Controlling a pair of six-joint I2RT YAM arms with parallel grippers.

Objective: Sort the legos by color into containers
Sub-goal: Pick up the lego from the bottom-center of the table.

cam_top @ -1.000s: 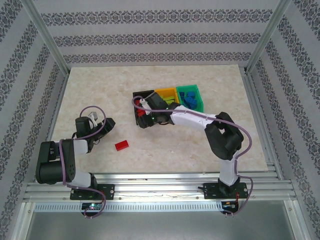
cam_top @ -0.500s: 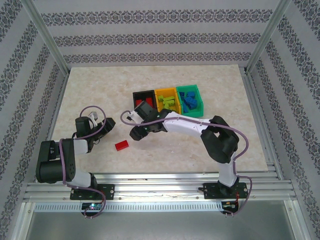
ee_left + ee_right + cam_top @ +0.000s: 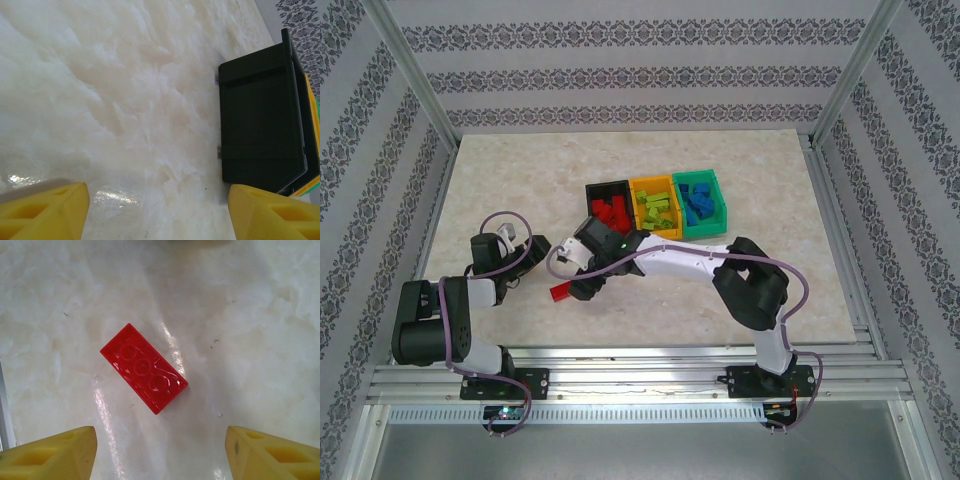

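Note:
One red lego (image 3: 560,292) (image 3: 144,368) lies flat on the marble table, hollow underside up. My right gripper (image 3: 576,282) (image 3: 160,450) hovers over it, open, its yellow fingertips (image 3: 50,452) on either side below the brick in the wrist view and not touching it. The joined containers stand at the back: a black one (image 3: 605,186) with red legos (image 3: 611,212), a yellow one (image 3: 650,181) with lime legos (image 3: 657,207), and a green one (image 3: 697,175) with blue legos (image 3: 700,202). My left gripper (image 3: 532,250) (image 3: 157,212) rests open over bare table, facing the black container (image 3: 262,130).
An aluminium frame rail (image 3: 650,350) runs along the near table edge, and frame posts stand at the back corners. The right arm (image 3: 700,262) stretches across the table in front of the containers. Bare marble (image 3: 500,180) lies to the left and far side.
My right arm swung from the black container down and left to above the red lego, and its jaws spread wider. The left arm stayed still.

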